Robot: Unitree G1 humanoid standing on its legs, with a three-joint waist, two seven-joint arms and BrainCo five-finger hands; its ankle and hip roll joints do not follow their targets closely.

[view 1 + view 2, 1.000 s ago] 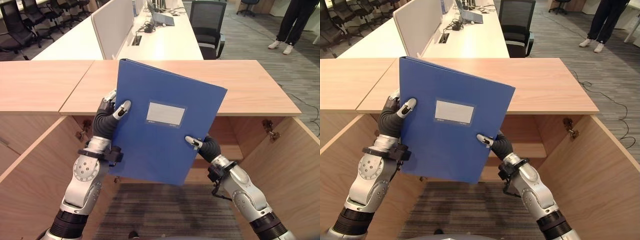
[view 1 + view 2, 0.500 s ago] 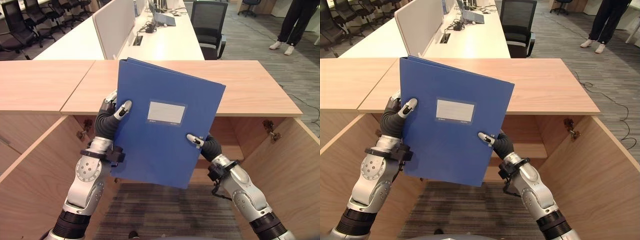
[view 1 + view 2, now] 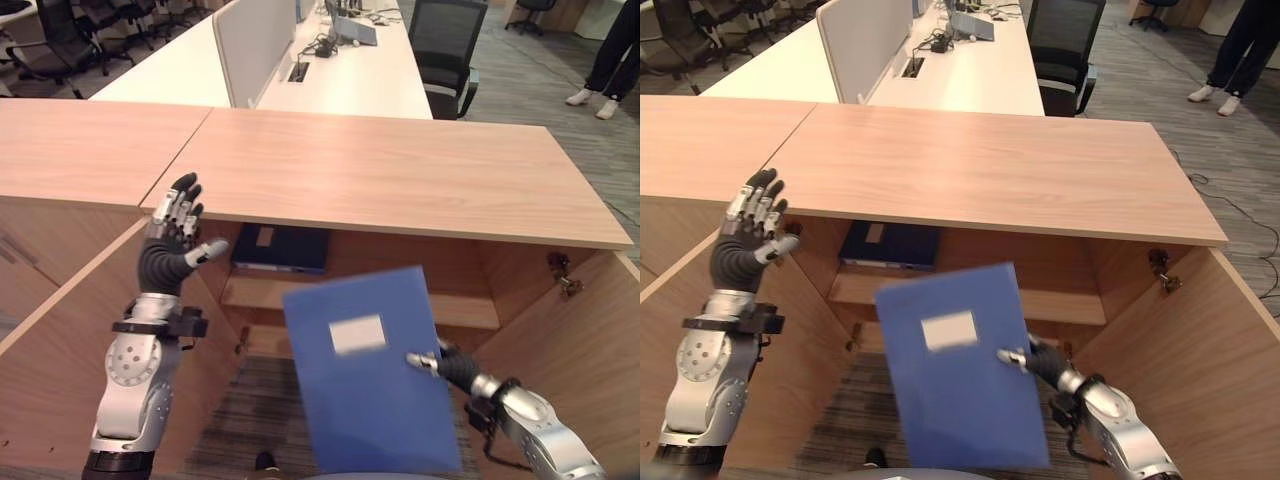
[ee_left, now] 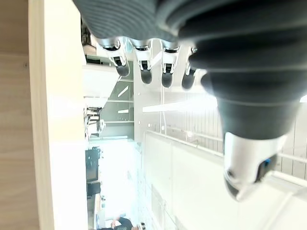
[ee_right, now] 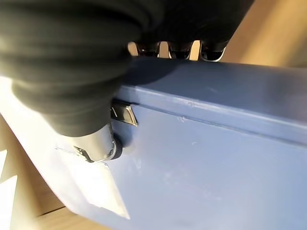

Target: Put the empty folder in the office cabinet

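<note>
My right hand pinches the blue folder at its right edge, thumb laid across the front cover and the fingers hidden behind it. In the left eye view the folder hangs upright, slightly tilted, low in front of the open office cabinet, with its white label facing me. My left hand is raised well away from the folder, fingers spread and straight, holding nothing, just beside the cabinet's open door. Beyond the right hand, up and further in, a dark binder lies flat on the inner shelf.

The right eye view gives the same layout: the folder is carried by the right hand alone, below the shelf level and outside the cabinet opening.

In the left wrist view the fingers stand straight and relaxed with open room past them, nothing in the palm.

In the right wrist view the thumb presses on the folder's blue cover beside its label, and fingertips show over the far edge, so the pinch is firm on the folder.

I judge this to be the carry-in step, the folder not yet placed. Next I'd need to lift and push it forward from the right hand onto the shelf beside the binder, keeping it clear of the shelf lip
</note>
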